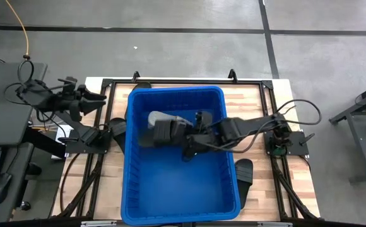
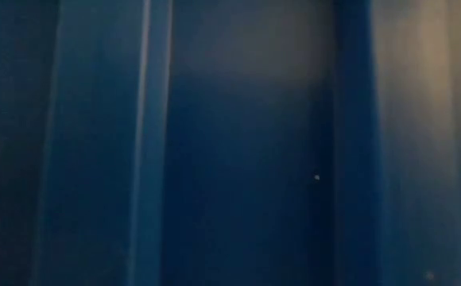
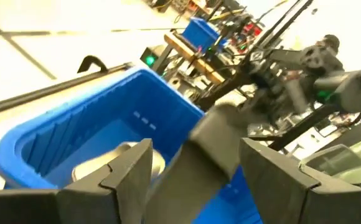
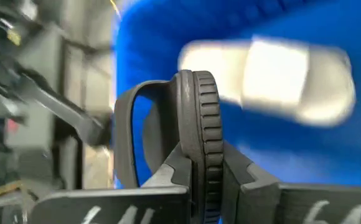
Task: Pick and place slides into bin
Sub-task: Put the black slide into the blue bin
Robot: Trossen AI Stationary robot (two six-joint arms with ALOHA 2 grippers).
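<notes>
Two arms, one bin, several slides on record.

High view: bin [image 1: 170, 202], bright blue, occupies the middle of the wooden surface [image 1: 259, 107]. Right arm reaches in over the bin's right rim; right claw [image 1: 189, 144] hangs above the bin's upper-middle interior, holding a black slide [image 1: 165, 131]. A light grey slide [image 1: 161, 117] lies on the bin floor just beyond, near the far wall. Further black slides lie outside, one on the surface against the bin's right wall, long axis running roughly along that wall. Left arm is folded back at the surface's left edge; left claw [image 1: 100, 98] is well apart from every slide.

Low view: filled by the bin wall [image 2: 238, 159]; nothing else legible.

Left wrist view: left claw [image 3: 196, 174] released, fingers spread, nothing between them; it looks across at the bin's [image 3: 106, 106] rim and the grey slide [image 3: 99, 163] inside.

Right wrist view: right claw [image 4: 199, 180] clenched on the black slide [image 4: 199, 112], gripped edge-on at the sole, strap looping to one side; the grey slide [image 4: 274, 78] lies below on the blue floor.

Assessment: held slide is already over the bin, so release looks to be the move in hand. The outside slide on the right lies nearer the right arm.
</notes>
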